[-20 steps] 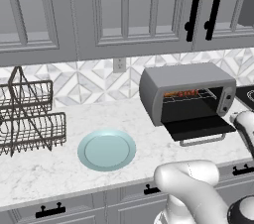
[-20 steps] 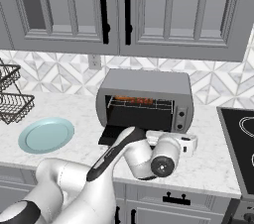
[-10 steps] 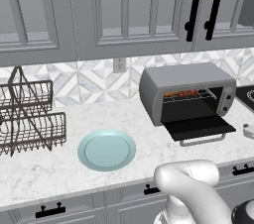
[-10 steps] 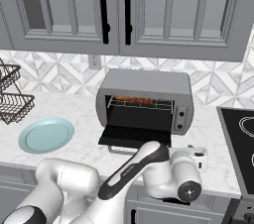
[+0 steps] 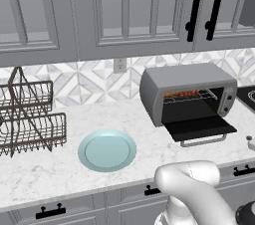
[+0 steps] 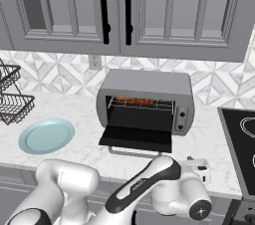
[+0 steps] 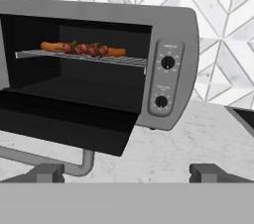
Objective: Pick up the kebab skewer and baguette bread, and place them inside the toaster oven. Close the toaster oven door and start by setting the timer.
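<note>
While the white marble-pattern counter (image 5: pixel 149 134) carries everything, the grey rounded-corner metal toaster oven (image 6: pixel 149 84) stands at its back against the patterned tile wall, below the grey upper cabinets (image 6: pixel 164 15). Dark glass-fronted toaster oven door (image 6: pixel 137 138) is dropped flat open, silver bar handle (image 6: pixel 130 153) at its front edge. Round pale-blue plate (image 5: pixel 107 150) sits bare on the counter, well apart to the oven's left; dark wire dish rack (image 5: pixel 27 117) further left. Black cooktop (image 6: pixel 241 142) is to the oven's right.

Inside the oven, on the wire shelf (image 7: pixel 82 58): the short orange-brown baguette bread (image 7: pixel 116 52) lies lengthways, and the thin kebab skewer with dark red meat chunks (image 7: pixel 85 48) lies along its front. Whether they touch — cannot tell.

Two dark knobs (image 7: pixel 167 62) on the right panel, one above the other.

White arm's two-finger gripper (image 7: pixel 128 172) sits low in front of the oven, near the door handle's right end, fingertips (image 7: pixel 206 172) spread wide, nothing between them.
</note>
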